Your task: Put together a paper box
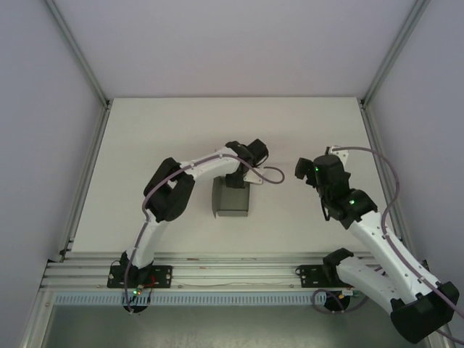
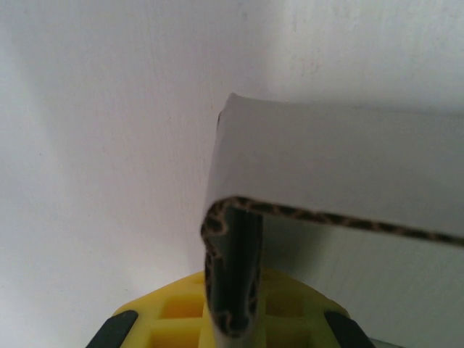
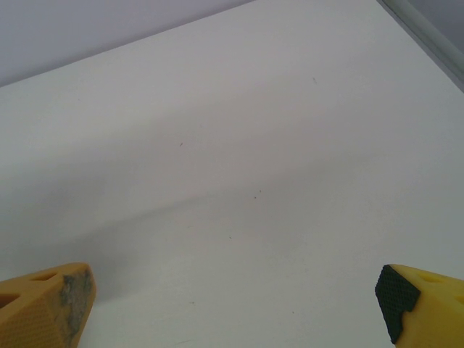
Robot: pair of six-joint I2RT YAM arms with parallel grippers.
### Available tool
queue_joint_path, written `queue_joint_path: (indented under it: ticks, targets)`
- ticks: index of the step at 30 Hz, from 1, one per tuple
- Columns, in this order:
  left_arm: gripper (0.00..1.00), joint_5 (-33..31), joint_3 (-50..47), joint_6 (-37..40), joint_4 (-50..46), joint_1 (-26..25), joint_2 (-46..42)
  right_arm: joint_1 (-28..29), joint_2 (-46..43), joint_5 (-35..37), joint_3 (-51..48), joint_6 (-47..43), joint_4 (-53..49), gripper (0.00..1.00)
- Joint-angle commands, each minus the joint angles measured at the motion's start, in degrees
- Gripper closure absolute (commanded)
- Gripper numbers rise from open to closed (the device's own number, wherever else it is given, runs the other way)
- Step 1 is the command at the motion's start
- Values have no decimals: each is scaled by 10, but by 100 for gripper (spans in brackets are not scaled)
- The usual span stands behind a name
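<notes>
Paper box (image 1: pixel 232 201), a single piece of grey card with walls folded up, at the middle of the table (image 1: pixel 145 138), well apart from every edge. Far wall pinched by the left gripper (image 1: pixel 237 180), yellow fingers (image 2: pixel 174 315) pressed together on the folded card (image 2: pixel 326 159). Right gripper (image 1: pixel 307 169) spread wide just to the right of the box, held over bare tabletop, fingertips (image 3: pixel 51 304) touching nothing. Open white surface to the far side, left and right. Count: one box, two arms, two grippers.
</notes>
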Motion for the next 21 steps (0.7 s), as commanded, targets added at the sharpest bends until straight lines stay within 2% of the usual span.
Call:
queue_joint_path:
  ticks: [1, 8, 13, 16, 18, 21]
  targets:
    - [100, -43, -34, 3, 61, -3, 53, -5, 12, 1, 4, -16, 1, 0]
    - [100, -83, -41, -9, 129, -21, 101, -8, 44, -20, 4, -15, 12, 0]
    - [99, -80, -51, -24, 109, -23, 96, -8, 43, -23, 1, -16, 15, 0]
    - [82, -72, -60, -20, 104, -21, 59, -9, 36, -27, -5, -16, 23, 0]
    - [63, -70, -55, -18, 93, -18, 36, -9, 32, -30, -8, -15, 26, 0]
    - [49, -59, -39, -13, 71, -17, 3, -10, 19, -36, -14, -13, 29, 0]
